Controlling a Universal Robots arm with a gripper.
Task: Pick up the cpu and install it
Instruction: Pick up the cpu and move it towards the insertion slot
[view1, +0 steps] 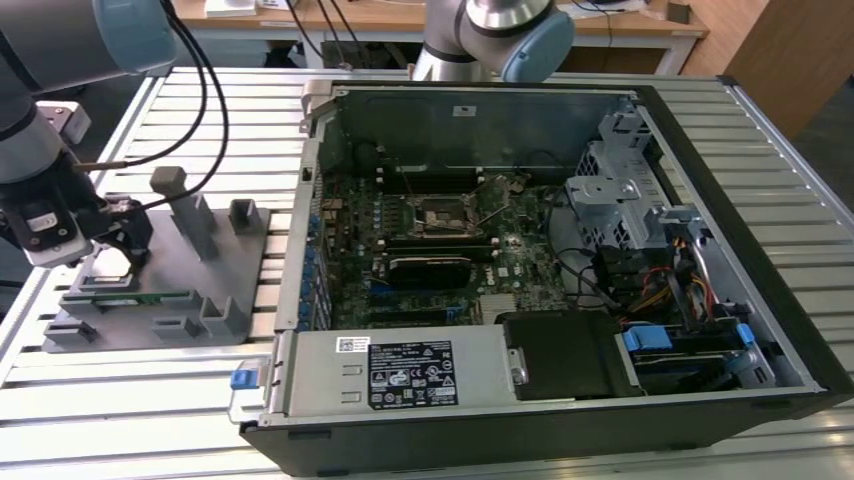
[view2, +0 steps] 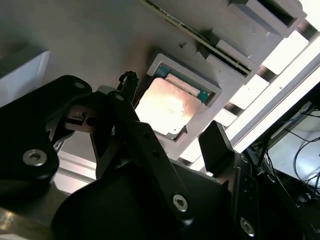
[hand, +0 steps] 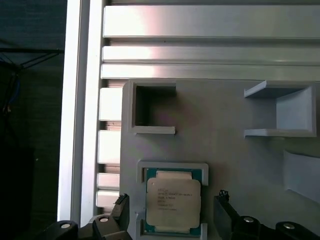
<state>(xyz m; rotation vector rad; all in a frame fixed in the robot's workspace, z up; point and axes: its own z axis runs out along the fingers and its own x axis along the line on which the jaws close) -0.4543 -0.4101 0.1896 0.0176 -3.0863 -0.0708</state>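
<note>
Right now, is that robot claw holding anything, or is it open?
Gripper: open, holding nothing, straddling the small flat silvery-grey square cpu.

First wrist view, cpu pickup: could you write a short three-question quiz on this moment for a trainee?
1. True or false: the claw holds the cpu clear of the grey holder.
2. In the first wrist view, the claw's fingers are: A) shut on the cpu; B) open, one on each side of the cpu; C) shut with nothing between them.
3. Fill in: in the exterior view, the computer case stands on the exterior view's ___ of the holder.

Key: 1 false; 2 B; 3 right.
</note>
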